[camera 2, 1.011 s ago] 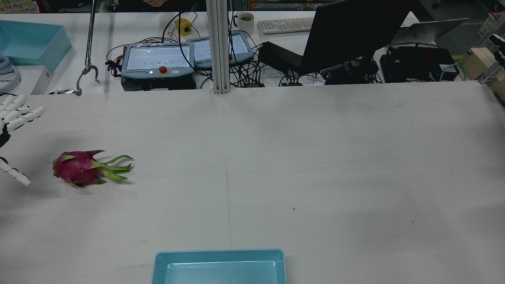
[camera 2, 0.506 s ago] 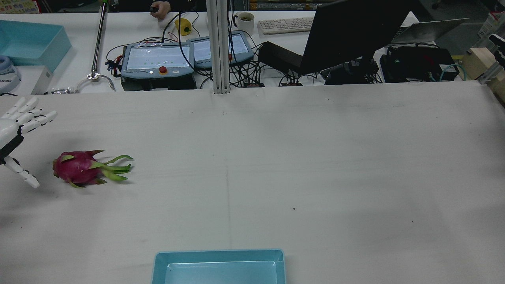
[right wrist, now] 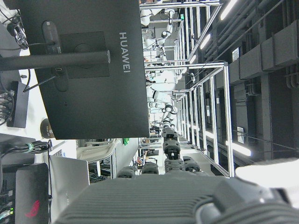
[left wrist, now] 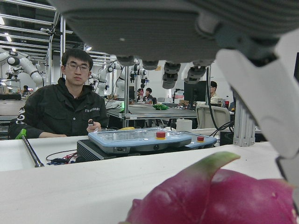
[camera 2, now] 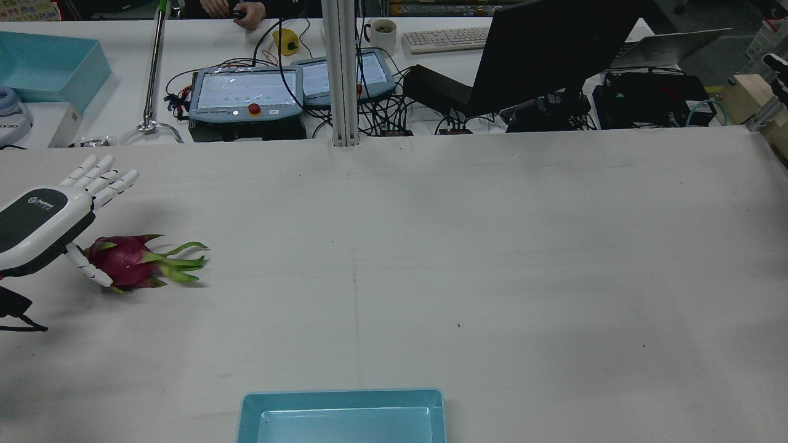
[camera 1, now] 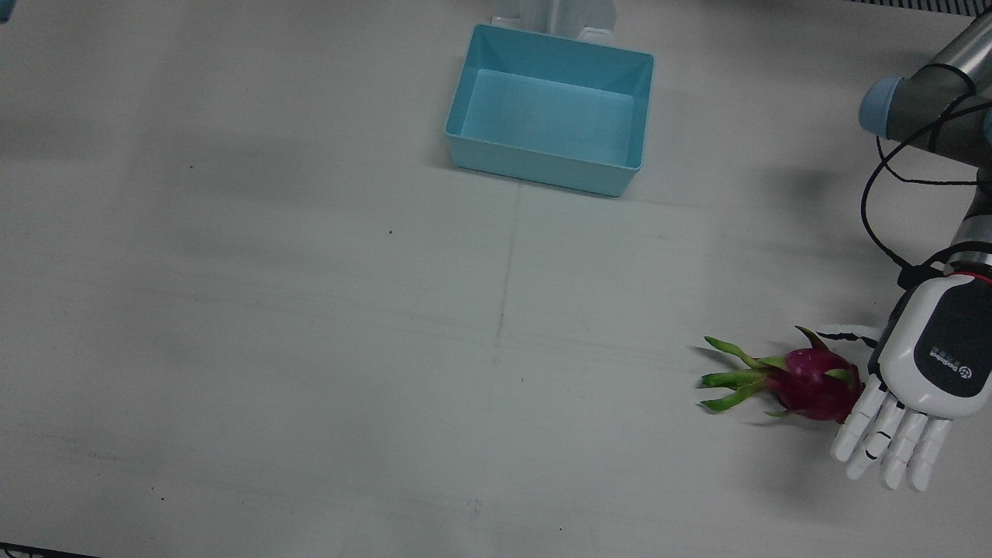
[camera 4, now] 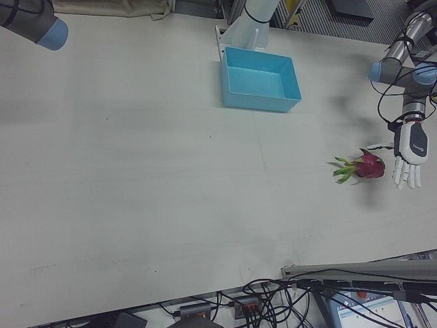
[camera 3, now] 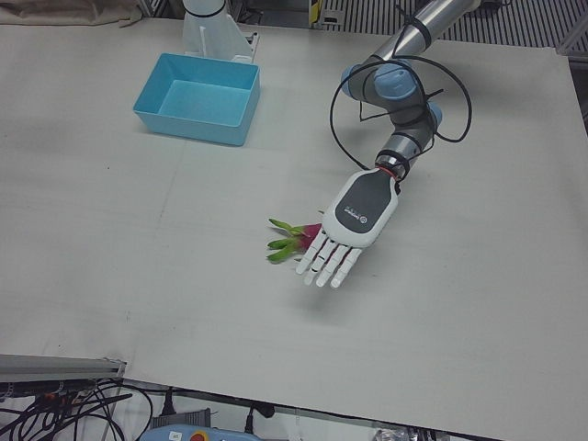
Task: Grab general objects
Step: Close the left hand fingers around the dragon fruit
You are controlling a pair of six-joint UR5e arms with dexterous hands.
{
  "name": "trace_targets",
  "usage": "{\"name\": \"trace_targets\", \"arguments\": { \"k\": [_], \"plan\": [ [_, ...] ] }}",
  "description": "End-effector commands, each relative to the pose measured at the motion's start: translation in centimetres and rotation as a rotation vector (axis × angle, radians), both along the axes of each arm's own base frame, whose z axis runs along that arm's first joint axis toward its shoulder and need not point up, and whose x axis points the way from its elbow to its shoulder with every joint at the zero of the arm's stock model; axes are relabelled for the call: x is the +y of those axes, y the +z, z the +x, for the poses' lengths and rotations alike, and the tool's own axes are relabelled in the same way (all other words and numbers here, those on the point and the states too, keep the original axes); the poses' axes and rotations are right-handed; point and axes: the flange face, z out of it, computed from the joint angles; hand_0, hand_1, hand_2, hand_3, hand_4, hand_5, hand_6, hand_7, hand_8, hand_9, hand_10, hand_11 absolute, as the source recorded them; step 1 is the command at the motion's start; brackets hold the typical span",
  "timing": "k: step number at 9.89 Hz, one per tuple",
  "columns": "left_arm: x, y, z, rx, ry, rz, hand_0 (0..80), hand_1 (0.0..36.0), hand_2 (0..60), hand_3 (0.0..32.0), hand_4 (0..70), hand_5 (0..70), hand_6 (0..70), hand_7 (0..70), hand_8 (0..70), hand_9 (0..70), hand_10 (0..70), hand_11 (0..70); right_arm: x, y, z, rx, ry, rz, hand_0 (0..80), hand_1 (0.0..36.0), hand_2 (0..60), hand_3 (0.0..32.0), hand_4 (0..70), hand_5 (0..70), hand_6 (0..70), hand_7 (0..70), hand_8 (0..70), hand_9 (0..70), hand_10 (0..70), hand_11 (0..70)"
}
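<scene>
Dragon fruit (camera 1: 810, 381) lies on its side on the desk (camera 1: 310, 349), lower right of the front view, green leafy scales pointing toward frame centre; in the rear view it's at the left edge, mid-height (camera 2: 126, 261). Left robot hand (camera 1: 918, 372) hangs just beside its pink body, palm down, fingers (camera 1: 891, 442) stretched out and spread, thumb (camera 1: 845, 335) out on the far side of the fruit. Nothing held; whether the thumb touches the skin, can't tell. Left-front view has the palm (camera 3: 354, 220) covering most of the fruit, only the green tips (camera 3: 285, 246) and part of the pink body sticking out. Left hand view is filled at the bottom by the pink skin (left wrist: 219, 198), fingertips above it. Blue bin (camera 1: 552, 108) sits empty at top centre of the front view, well apart from the fruit. Right robot hand (right wrist: 177, 196) shows only in its own camera, lower part of frame, pointing at a monitor (right wrist: 93, 70); finger state can't be told.
</scene>
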Motion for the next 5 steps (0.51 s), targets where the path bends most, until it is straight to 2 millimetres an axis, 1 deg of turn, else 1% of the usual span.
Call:
{"name": "trace_targets", "arguments": {
  "k": [1, 2, 3, 4, 5],
  "plan": [
    [0.16, -0.06, 0.69, -0.030, 0.007, -0.025, 49.0, 17.0, 12.4, 0.0, 2.1, 0.0, 0.0, 16.9, 0.0, 1.9, 0.0, 0.0, -0.04, -0.04, -0.01, 0.000, 0.000, 0.001, 0.0, 0.0, 0.0, 0.0, 0.0, 0.0, 0.0, 0.0, 0.0, 0.0, 0.0, 0.0],
    [0.33, -0.04, 0.66, -0.043, 0.010, -0.037, 48.7, 17.0, 12.6, 0.0, 1.6, 0.0, 0.0, 16.4, 0.0, 1.8, 0.0, 0.0, -0.04, -0.04, -0.01, 0.000, 0.000, 0.001, 0.0, 0.0, 0.0, 0.0, 0.0, 0.0, 0.0, 0.0, 0.0, 0.0, 0.0, 0.0],
    [0.46, 0.09, 0.60, -0.056, 0.015, -0.048, 49.0, 17.8, 13.6, 0.0, 0.7, 0.0, 0.0, 15.8, 0.0, 1.7, 0.0, 0.0, -0.04, -0.04, -0.01, 0.000, 0.000, 0.001, 0.0, 0.0, 0.0, 0.0, 0.0, 0.0, 0.0, 0.0, 0.0, 0.0, 0.0, 0.0],
    [0.57, 0.41, 0.44, -0.064, 0.016, -0.057, 49.0, 17.5, 13.1, 0.4, 0.1, 0.0, 0.0, 14.9, 0.0, 1.5, 0.0, 0.0, -0.04, -0.04, -0.01, 0.000, 0.000, 0.001, 0.0, 0.0, 0.0, 0.0, 0.0, 0.0, 0.0, 0.0, 0.0, 0.0, 0.0, 0.0],
    [0.64, 0.52, 0.39, -0.066, 0.018, -0.061, 48.1, 17.0, 14.2, 0.8, 0.0, 0.0, 0.0, 13.5, 0.0, 1.3, 0.0, 0.0, -0.04, -0.04, -0.01, 0.000, 0.000, 0.001, 0.0, 0.0, 0.0, 0.0, 0.0, 0.0, 0.0, 0.0, 0.0, 0.0, 0.0, 0.0]
  ]
}}
